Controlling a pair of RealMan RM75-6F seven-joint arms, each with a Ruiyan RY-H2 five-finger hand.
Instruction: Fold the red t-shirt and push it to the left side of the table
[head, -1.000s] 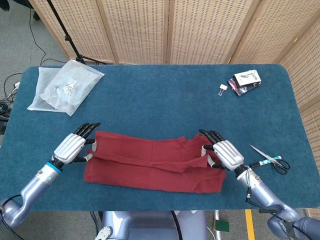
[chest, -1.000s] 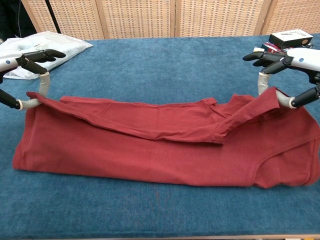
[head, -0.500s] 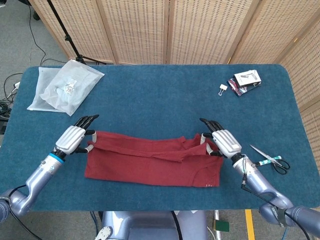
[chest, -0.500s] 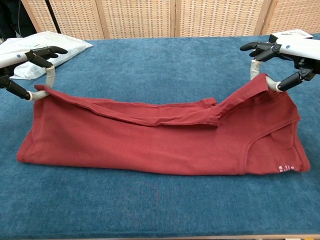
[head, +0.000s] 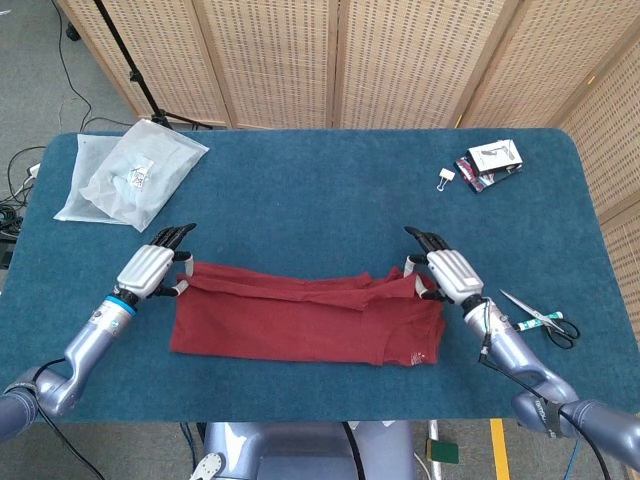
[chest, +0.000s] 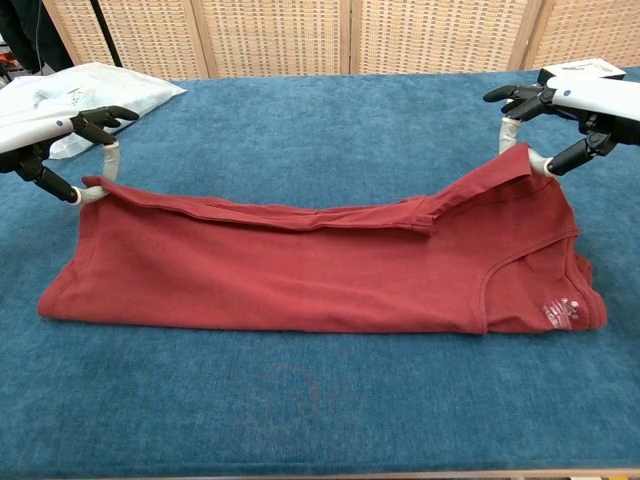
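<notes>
The red t-shirt (head: 305, 320) lies near the table's front edge, its upper layer now drawn further back than a second ago, so the lengthwise fold is nearly flat. The left hand (head: 148, 270) and right hand (head: 450, 275) each pinch a far corner. Bare blue table (head: 300, 200) lies leftward; a plastic bag (head: 130, 175) occupies the far-left corner.

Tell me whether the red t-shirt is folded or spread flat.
Folded lengthwise, not finished: the red t-shirt lies doubled, left hand and right hand pinching its far edge.

red t-shirt (head: 305, 325) folded | left robot hand (head: 150, 270), right robot hand (head: 447, 275) pinching far corners
</notes>
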